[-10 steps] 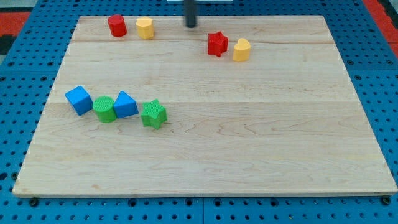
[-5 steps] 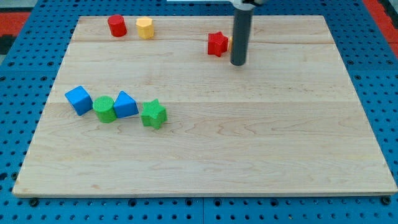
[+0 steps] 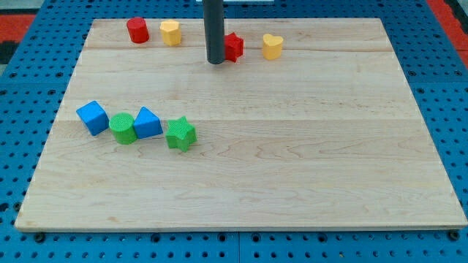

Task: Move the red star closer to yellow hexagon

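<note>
The red star (image 3: pixel 233 46) sits near the view's top centre, partly hidden on its left side by my rod. My tip (image 3: pixel 215 61) rests on the board just left of and slightly below the star, touching or almost touching it. The yellow hexagon (image 3: pixel 170 33) stands at the top left, to the left of the star, with a red cylinder (image 3: pixel 137 30) beside it. A yellow heart (image 3: pixel 273 46) lies just right of the star.
At the view's left middle a row holds a blue cube (image 3: pixel 93 117), a green cylinder (image 3: pixel 123 128), a blue triangular block (image 3: pixel 148 122) and a green star (image 3: pixel 180 134). The wooden board (image 3: pixel 292 161) lies on a blue pegboard.
My rod swung from the top centre to the right of the red star, then to its left. The red star and yellow heart shifted left and slightly up.
</note>
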You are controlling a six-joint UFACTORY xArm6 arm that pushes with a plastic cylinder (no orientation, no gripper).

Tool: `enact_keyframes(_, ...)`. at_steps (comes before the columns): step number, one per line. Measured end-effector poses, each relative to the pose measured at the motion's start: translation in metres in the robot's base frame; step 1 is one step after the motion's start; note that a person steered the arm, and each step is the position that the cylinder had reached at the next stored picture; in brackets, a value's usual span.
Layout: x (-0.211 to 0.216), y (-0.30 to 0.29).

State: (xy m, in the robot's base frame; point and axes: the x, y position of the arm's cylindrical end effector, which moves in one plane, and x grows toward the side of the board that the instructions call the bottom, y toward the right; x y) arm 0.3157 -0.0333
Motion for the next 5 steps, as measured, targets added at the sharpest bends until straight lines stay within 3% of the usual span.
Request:
enact_keyframes(1,0.02,0.038)
enact_keyframes(2,-0.011,0.091)
enact_keyframes(4,-0.068,-0.035)
enact_keyframes(5,-0.085,0.011)
